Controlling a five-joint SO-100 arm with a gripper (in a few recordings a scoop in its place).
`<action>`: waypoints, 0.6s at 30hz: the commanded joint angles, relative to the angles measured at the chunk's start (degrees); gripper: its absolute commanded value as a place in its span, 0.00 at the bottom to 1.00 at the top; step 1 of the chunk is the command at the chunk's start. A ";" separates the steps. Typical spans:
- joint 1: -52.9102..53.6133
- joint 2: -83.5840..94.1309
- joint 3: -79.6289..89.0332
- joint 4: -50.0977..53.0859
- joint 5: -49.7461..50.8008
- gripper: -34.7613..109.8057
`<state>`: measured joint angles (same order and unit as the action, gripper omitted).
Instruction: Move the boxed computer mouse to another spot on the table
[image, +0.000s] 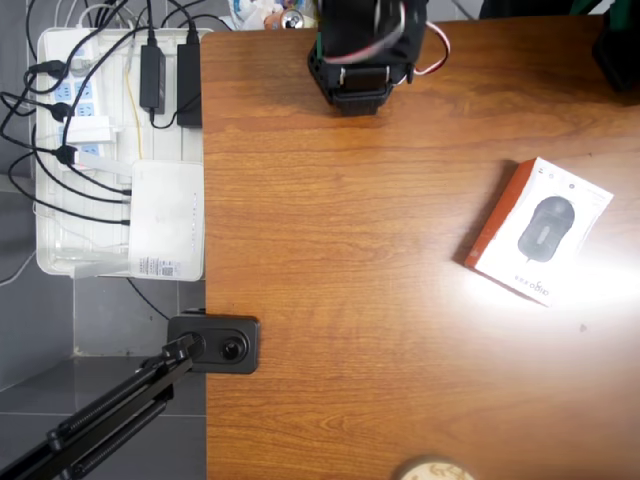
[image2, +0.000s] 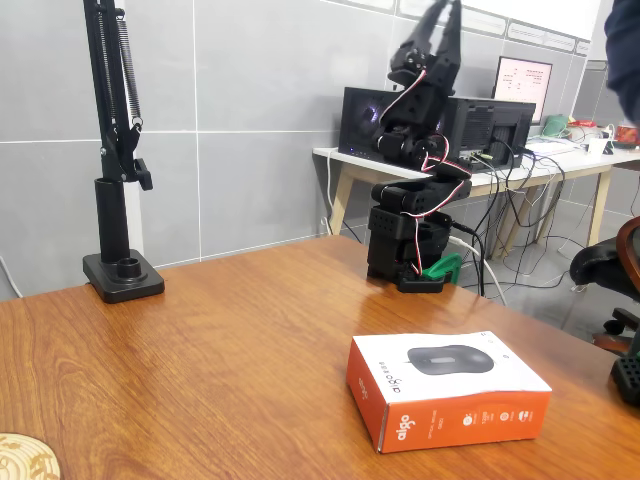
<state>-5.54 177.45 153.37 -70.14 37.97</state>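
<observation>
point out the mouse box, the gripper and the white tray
boxed computer mouse (image: 540, 230), overhead view, on the printed top face.
gripper (image2: 440, 25), fixed view, between its raised fingers, blurred.
white tray (image: 50, 235), overhead view, on its left rim.

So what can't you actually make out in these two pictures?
- Gripper: blurred and cut by the top edge in the fixed view; open or shut unclear.
- Small lettering on the mouse box: too small, washed by glare in the overhead view.
- Round object: cut by the bottom edge, overhead view.
- Arm: its upper part cut by the top edge, overhead view.
</observation>
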 joint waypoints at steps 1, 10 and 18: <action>-10.90 -10.02 -36.30 73.13 5.27 0.24; -29.44 -62.23 -70.75 94.22 5.19 0.29; -35.16 -71.37 -66.01 101.60 -4.66 0.41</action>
<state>-39.73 106.35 88.07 26.10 34.89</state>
